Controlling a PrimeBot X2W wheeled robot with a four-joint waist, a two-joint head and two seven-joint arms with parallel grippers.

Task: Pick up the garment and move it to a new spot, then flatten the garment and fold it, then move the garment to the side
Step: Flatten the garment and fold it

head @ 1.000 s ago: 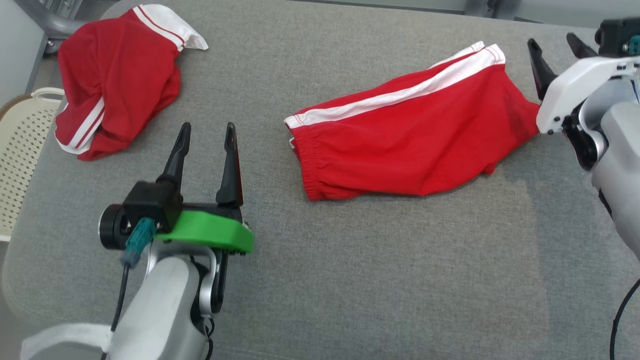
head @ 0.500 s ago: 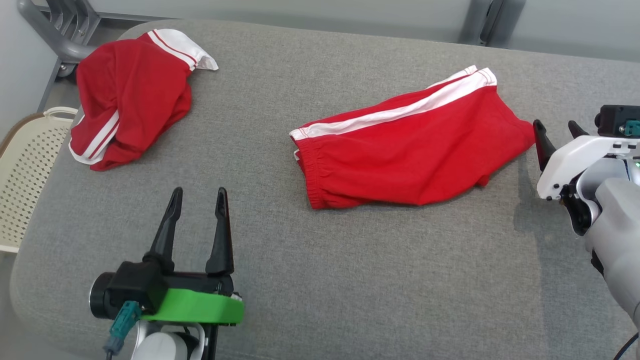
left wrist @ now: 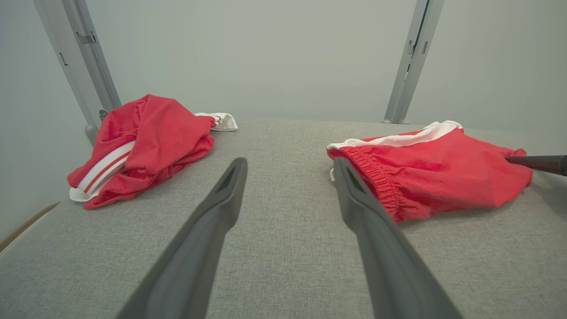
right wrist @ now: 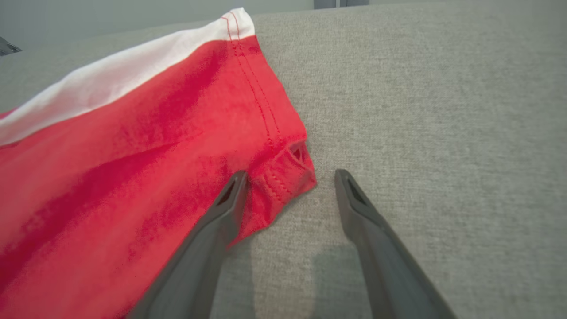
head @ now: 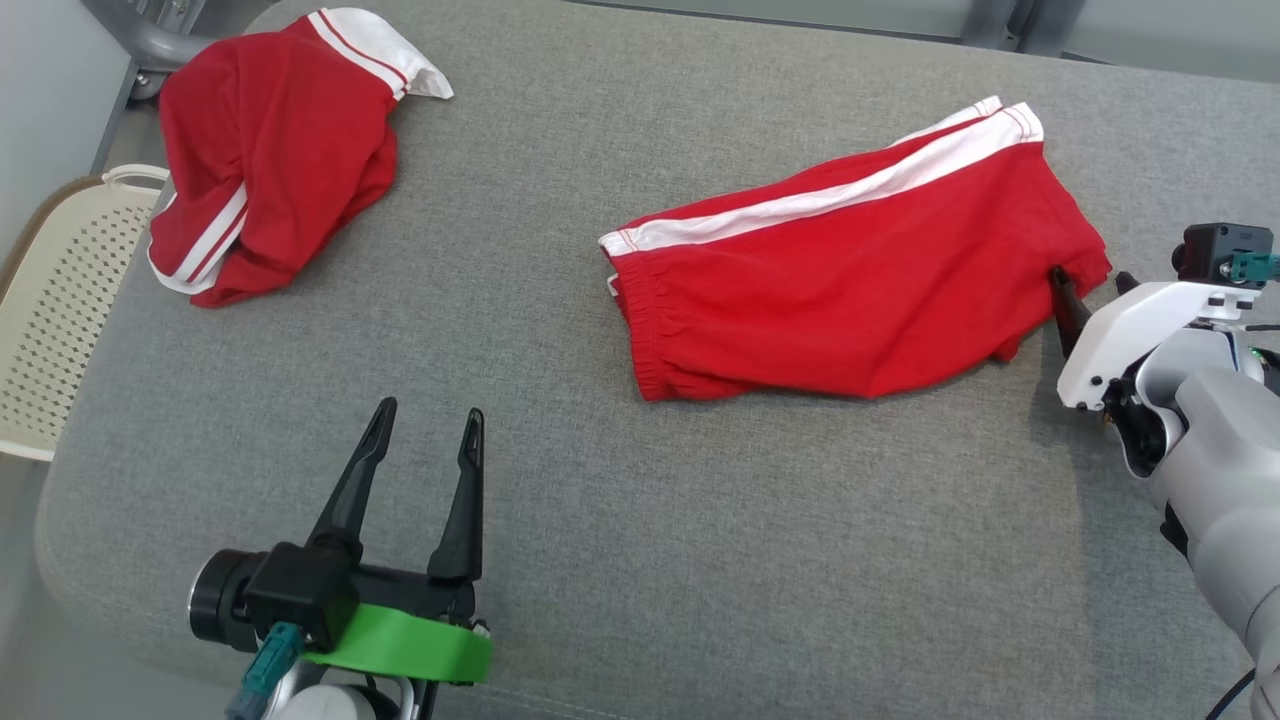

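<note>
Red shorts with a white side stripe (head: 850, 270) lie spread on the grey cushion, waistband toward the left (left wrist: 425, 170). My right gripper (head: 1090, 290) is open at the shorts' right hem corner (right wrist: 283, 173); one finger rests over the red cloth, the other over bare cushion. My left gripper (head: 425, 440) is open low at the front left, apart from the shorts, with nothing between its fingers (left wrist: 288, 168).
A second red garment with white trim (head: 270, 150) lies crumpled at the back left (left wrist: 141, 141). A cream perforated basket (head: 60, 300) stands beside the cushion's left edge. Grey metal frame posts (left wrist: 409, 57) rise behind the grey cushion (head: 700, 560).
The head camera shifted. My right gripper has come down from beside the shorts' right end to its hem corner. My left gripper has drawn back toward the front edge.
</note>
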